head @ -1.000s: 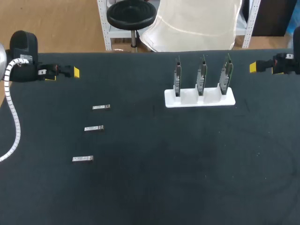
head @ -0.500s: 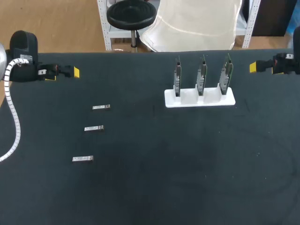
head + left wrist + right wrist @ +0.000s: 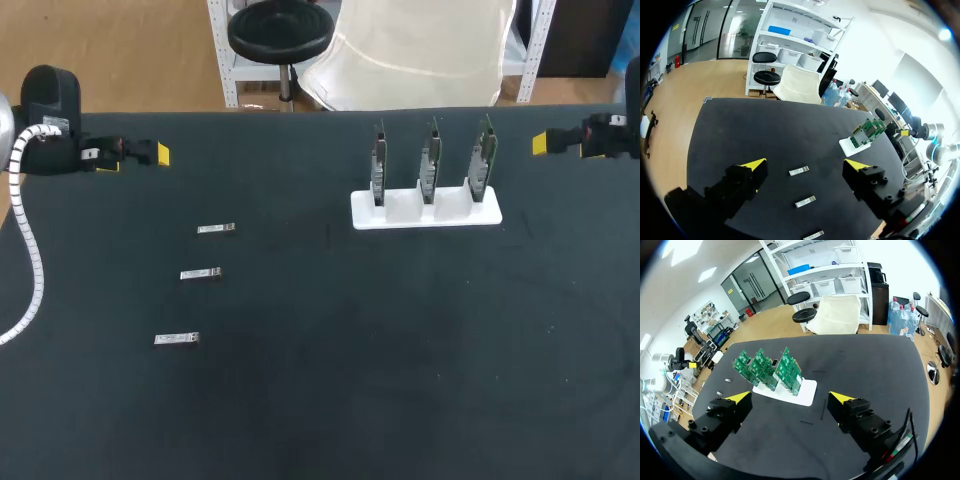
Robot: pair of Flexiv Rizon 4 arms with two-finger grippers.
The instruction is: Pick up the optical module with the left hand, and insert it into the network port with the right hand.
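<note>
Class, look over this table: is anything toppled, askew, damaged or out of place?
Nothing stands out. The three small silver optical modules lie flat and apart on the black table; the three green circuit boards stand upright in their white slotted holder. The left gripper and right gripper are open and empty.

Bright, even light (soft, faint shadows).

- Table: matt black, cloth-like, faintly scuffed.
- Modules at nine o'clock: bright bare metal with a slight sheen.
- Holder at one o'clock: smooth white plastic.
- Boards in it: green circuit board, metal edge plates.
- Hose on the left arm: ribbed white plastic.
</note>
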